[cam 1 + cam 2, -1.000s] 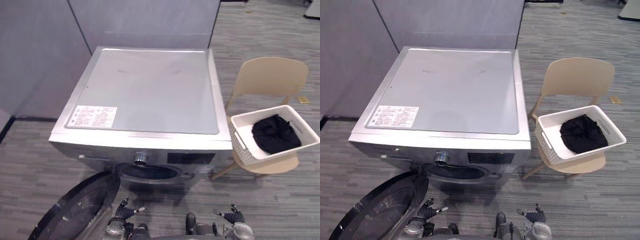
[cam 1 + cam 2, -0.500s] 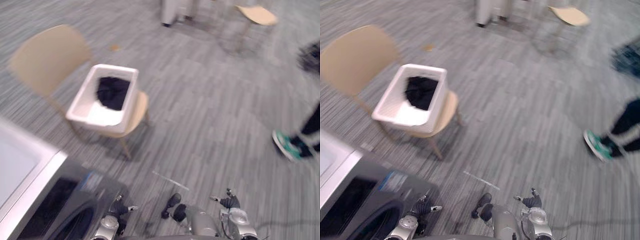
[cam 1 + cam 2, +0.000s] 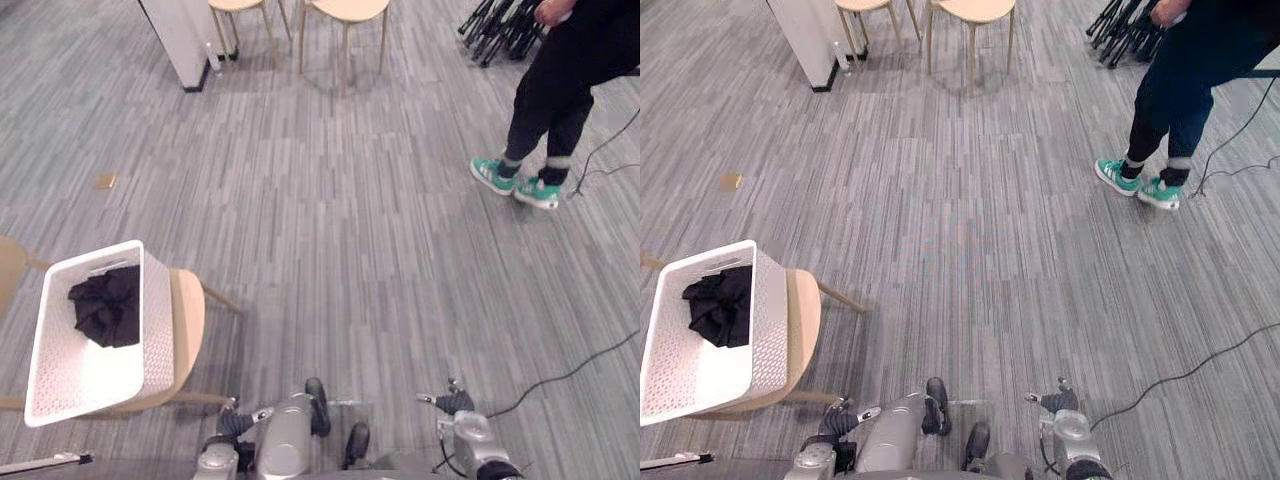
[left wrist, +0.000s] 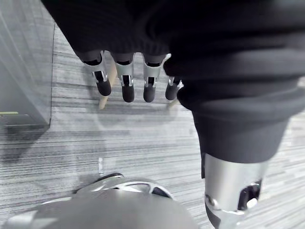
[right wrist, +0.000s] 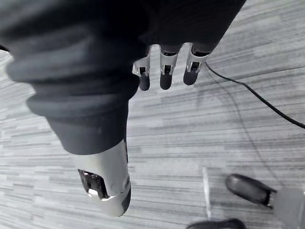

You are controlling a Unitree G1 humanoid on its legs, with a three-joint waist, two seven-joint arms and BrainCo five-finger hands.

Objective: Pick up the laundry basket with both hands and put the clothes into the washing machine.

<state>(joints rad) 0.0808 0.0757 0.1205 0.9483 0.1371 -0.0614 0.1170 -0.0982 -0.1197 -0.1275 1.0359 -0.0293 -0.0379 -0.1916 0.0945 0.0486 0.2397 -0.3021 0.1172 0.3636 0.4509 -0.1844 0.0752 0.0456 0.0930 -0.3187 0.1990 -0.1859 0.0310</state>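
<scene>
The white laundry basket (image 3: 155, 320) stands on a tan chair (image 3: 188, 318) at the lower left, with a bundle of black clothes (image 3: 105, 305) in its far end. My left hand (image 3: 232, 425) hangs low at the bottom edge, right of the basket and apart from it. In the left wrist view its fingers (image 4: 125, 78) are straight and hold nothing. My right hand (image 3: 455, 402) hangs at the bottom right over bare floor. Its fingers (image 5: 164, 71) are also straight and empty.
A person in dark trousers and teal shoes (image 3: 540, 110) stands at the upper right, beside black tripod legs (image 3: 495, 25). Two tan stools (image 3: 345, 12) and a white pillar (image 3: 185, 40) are at the top. Grey striped floor lies between. A grey panel (image 4: 21, 71) shows beside my left hand.
The camera has swung right: the washing machine has left the eye views and the basket on its chair now sits at the lower left. Both hands stay low and open.
</scene>
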